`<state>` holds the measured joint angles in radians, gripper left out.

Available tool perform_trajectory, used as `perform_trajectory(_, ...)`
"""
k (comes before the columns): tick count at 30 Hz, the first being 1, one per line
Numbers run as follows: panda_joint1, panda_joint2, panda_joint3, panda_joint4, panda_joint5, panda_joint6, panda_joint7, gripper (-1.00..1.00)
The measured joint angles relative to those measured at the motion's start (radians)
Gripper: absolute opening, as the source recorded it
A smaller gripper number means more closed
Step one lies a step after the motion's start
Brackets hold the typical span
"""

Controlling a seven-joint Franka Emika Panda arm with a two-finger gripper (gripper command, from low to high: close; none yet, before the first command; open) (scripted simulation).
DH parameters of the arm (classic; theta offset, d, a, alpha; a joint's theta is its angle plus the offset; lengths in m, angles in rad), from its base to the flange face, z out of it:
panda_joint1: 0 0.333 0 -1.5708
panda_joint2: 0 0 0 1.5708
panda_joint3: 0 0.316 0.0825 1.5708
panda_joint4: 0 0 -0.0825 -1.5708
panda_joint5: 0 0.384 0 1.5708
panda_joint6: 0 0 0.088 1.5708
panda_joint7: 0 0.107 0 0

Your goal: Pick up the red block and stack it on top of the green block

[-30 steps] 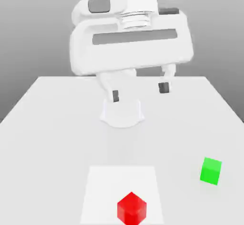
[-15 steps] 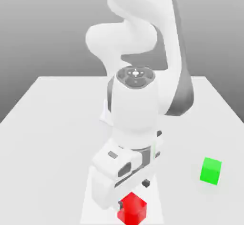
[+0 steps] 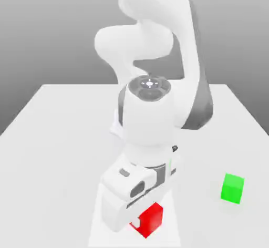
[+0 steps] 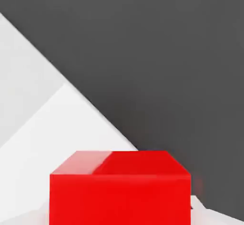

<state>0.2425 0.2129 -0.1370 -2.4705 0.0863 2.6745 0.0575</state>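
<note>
The red block (image 3: 151, 219) sits at the near edge of the table, tucked under the white hand of my arm, and my gripper (image 3: 148, 216) is shut on it. Its flat face is square to the hand and it looks slightly raised off the table. In the hand view the red block (image 4: 120, 188) sits very close, centred under the camera. The green block (image 3: 233, 188) rests on the table towards the exterior view's right, well apart from the hand and untouched.
The white table (image 3: 52, 136) carries a lighter square patch (image 3: 100, 210) under the hand. The arm's bulky wrist and forearm (image 3: 149, 121) rise over the table's middle. Dark floor (image 4: 167, 52) lies past the table's edge.
A second ago the arm was high and far back; it swung down over the red block. Since half a second ago the block has turned square to the hand and risen a little.
</note>
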Motion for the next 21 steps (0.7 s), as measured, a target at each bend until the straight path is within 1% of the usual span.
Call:
perform_trajectory(10, 0.163, -0.093, 0.086, -0.077, 0.006, -0.022, 0.365, -1.0)
perform_trajectory(16, 0.274, -0.154, 0.138, -0.124, -0.021, -0.03, 0.609, -1.0)
perform_trajectory(21, 0.352, -0.206, 0.182, -0.164, -0.063, -0.035, 0.826, -1.0)
